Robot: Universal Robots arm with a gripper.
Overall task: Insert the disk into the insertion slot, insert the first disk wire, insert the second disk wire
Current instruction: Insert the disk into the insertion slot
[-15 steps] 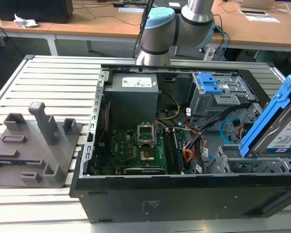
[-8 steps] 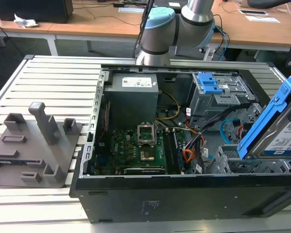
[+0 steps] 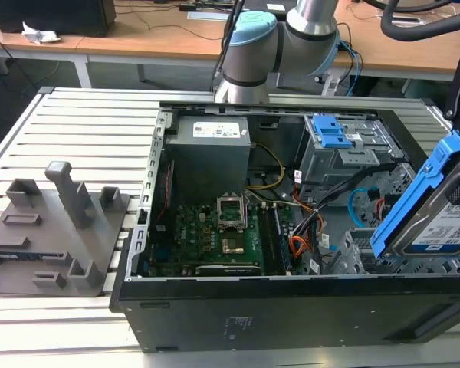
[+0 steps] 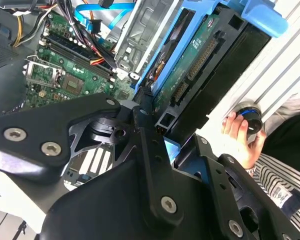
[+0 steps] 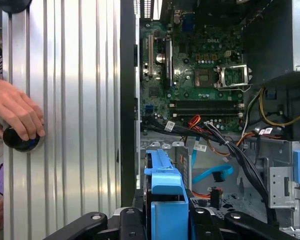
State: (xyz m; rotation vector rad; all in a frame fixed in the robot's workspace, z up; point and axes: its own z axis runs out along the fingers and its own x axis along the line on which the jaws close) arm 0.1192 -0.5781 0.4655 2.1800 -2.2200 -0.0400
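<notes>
The disk (image 3: 437, 218), a silver drive with a white label in a bright blue caddy, hangs tilted at the exterior view's right, above the case's near corner. My gripper (image 5: 162, 220) is shut on it; in the first wrist view the blue caddy (image 5: 162, 192) stands between the black fingers. The second wrist view shows the disk's green circuit side (image 4: 190, 65). Just below the disk lies the insertion slot (image 3: 351, 247), a low grey perforated cage. The light-blue second disk wire (image 3: 357, 202) loops beside that cage, loose, also in the first wrist view (image 5: 210, 175). I cannot pick out the first disk wire.
The open computer case (image 3: 149, 230) lies on a slatted metal table (image 3: 84, 130). A taller grey cage with a blue latch (image 3: 331, 136) stands behind the slot. A grey fixture (image 3: 54, 230) lies at the exterior view's left. A person's hand (image 5: 15, 112) rests on a black knob (image 5: 20, 141).
</notes>
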